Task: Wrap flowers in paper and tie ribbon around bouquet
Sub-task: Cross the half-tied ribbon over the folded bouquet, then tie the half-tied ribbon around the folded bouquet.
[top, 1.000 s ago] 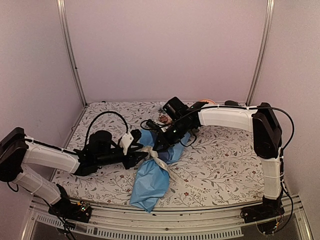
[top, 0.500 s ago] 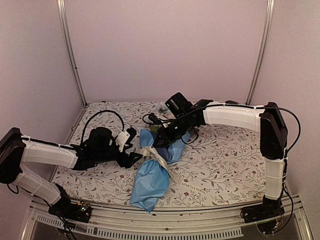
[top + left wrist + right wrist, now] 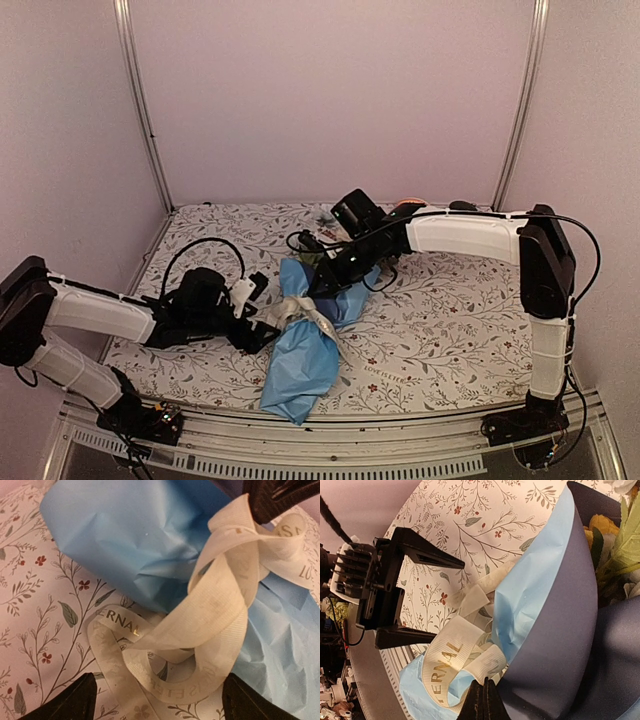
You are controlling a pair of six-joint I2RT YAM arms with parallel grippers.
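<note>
Two fingers of the left gripper stand wide apart in the bottom corners of the left wrist view and grip nothing. A slack loop of the ribbon lies on the cloth between their tips.

Check the right gripper at the bottom centre of the right wrist view. Its fingers are pressed together and clamped on the ribbon, which rises to them in a twisted band. The spread left gripper faces it from the left of that view.

In the top view, the left arm enters from the lower left and lies low across the table, with its gripper just beside the bouquet. The right arm stands up from the lower right, bends at the right edge and runs left to the centre. Its gripper is pitched down onto the wrap.

You will find the bouquet at the centre of the top view, its narrow end toward the bottom edge. The paper shows light blue outside and dark navy inside. The flowers sit in its open end, at the upper right of the right wrist view.

A white leaf-printed tablecloth covers the table. Pale lilac walls enclose it, with metal uprights in the far corners.
</note>
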